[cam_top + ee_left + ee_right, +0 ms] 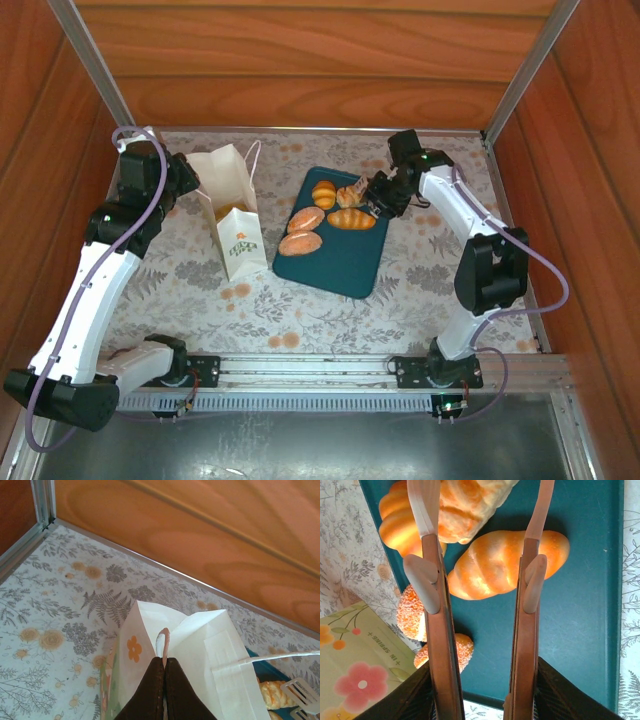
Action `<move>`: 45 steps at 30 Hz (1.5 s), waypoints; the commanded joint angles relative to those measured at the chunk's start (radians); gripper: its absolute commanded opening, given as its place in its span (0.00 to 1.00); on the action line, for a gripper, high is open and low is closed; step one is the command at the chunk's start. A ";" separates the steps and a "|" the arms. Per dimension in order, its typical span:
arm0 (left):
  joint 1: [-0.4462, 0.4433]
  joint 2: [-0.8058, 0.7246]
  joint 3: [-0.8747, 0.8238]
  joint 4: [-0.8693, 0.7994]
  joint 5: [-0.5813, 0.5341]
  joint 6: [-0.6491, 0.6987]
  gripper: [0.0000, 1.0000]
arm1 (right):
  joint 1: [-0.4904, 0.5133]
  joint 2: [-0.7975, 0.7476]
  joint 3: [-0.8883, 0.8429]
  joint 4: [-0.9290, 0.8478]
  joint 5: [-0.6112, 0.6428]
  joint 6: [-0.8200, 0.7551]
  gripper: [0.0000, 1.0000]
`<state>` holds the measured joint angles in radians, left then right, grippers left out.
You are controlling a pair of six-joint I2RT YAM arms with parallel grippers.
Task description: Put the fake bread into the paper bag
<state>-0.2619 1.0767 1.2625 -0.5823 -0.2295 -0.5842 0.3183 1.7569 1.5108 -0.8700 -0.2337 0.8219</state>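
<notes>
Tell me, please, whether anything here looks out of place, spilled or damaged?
Nothing looks spilled or damaged. The glossy golden-brown toy rolls lie on the dark teal tray, which sits askew on the floral table; the white paper bag stands upright, its handle pinched by the left fingers.

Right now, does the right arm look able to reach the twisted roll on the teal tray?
Probably yes: the right gripper hangs open directly over the twisted roll on the dark teal tray, with nothing between them. The roll lies lengthwise across the jaws, so the gripper may need turning.
</notes>
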 commanded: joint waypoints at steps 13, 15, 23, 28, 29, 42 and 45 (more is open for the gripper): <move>0.005 0.002 -0.020 0.020 0.010 -0.015 0.00 | -0.007 0.088 0.066 0.025 -0.030 -0.001 0.47; 0.004 0.002 -0.021 0.021 0.011 -0.014 0.00 | -0.008 0.092 0.070 0.021 -0.032 -0.007 0.43; 0.004 -0.001 -0.023 0.020 0.007 -0.014 0.00 | -0.010 0.042 0.046 0.038 -0.031 -0.016 0.20; 0.004 -0.002 -0.020 0.021 0.005 -0.011 0.00 | -0.013 -0.019 0.005 0.076 -0.027 -0.004 0.14; 0.004 -0.003 -0.020 0.021 0.001 -0.010 0.00 | -0.015 -0.032 -0.004 0.082 -0.023 -0.002 0.14; 0.005 -0.015 -0.025 0.021 -0.013 0.002 0.00 | -0.021 -0.248 -0.034 0.140 -0.026 -0.028 0.13; 0.004 -0.014 -0.025 0.021 -0.014 0.003 0.00 | -0.018 -0.288 -0.006 0.144 -0.063 -0.041 0.13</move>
<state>-0.2619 1.0718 1.2461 -0.5686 -0.2333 -0.5842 0.3050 1.5146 1.4788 -0.7677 -0.2501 0.8124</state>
